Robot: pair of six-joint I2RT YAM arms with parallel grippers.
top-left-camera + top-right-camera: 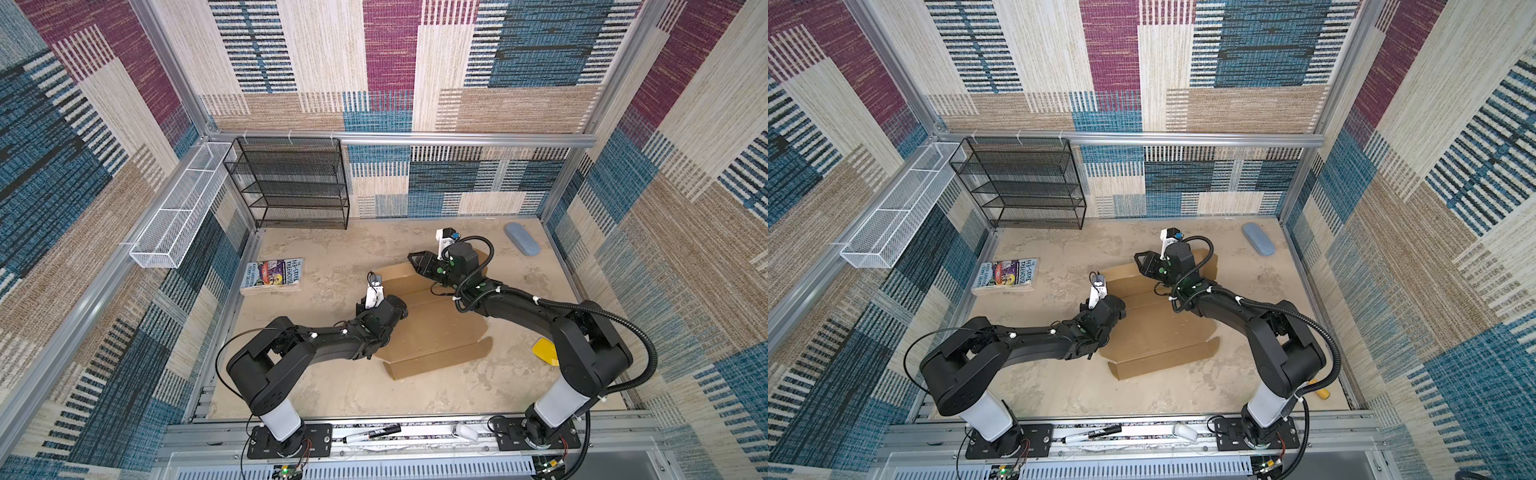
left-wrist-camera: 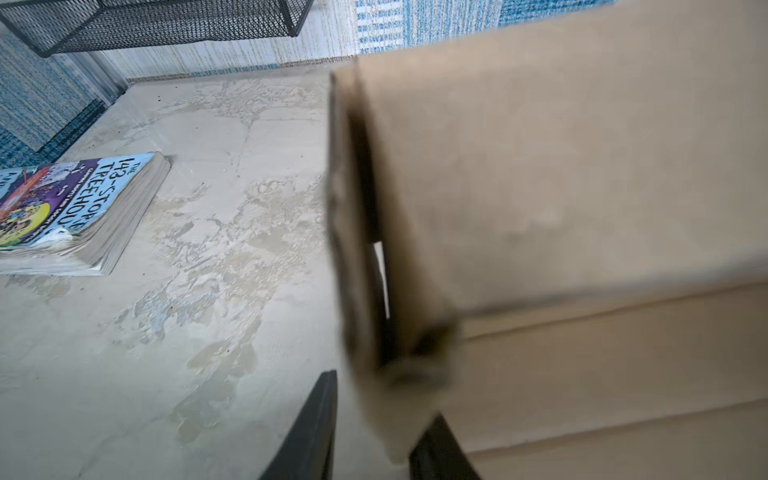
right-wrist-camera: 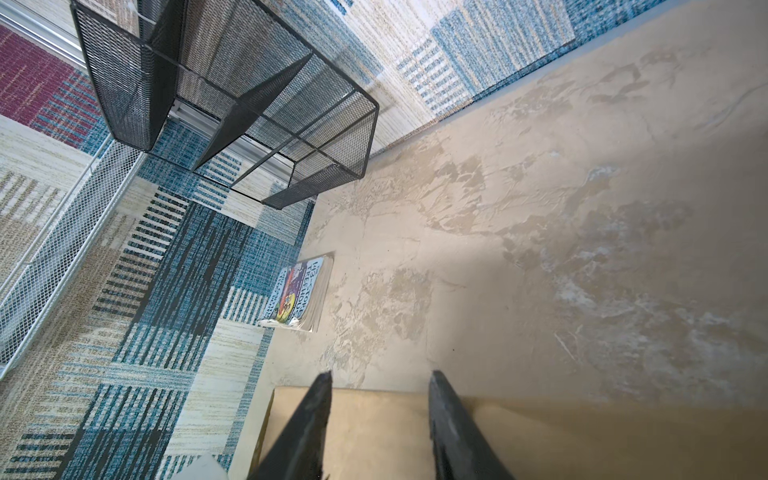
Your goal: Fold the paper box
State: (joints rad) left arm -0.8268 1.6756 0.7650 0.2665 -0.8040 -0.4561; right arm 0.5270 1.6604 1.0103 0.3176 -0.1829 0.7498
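Observation:
The paper box is a plain brown cardboard sheet lying partly folded mid-table, with creased panels and a raised strip along its near edge. My left gripper is at the sheet's left side. Its dark fingers stand apart, with a blurred upturned flap between them and a gap beside one finger. In both top views the left wrist hides those fingers. My right gripper hovers open over the box's far panel, holding nothing.
A colourful book lies left of the box. A black mesh shelf stands at the back, with a white wire basket on the left wall. A blue-grey case lies back right, and something yellow near the right arm.

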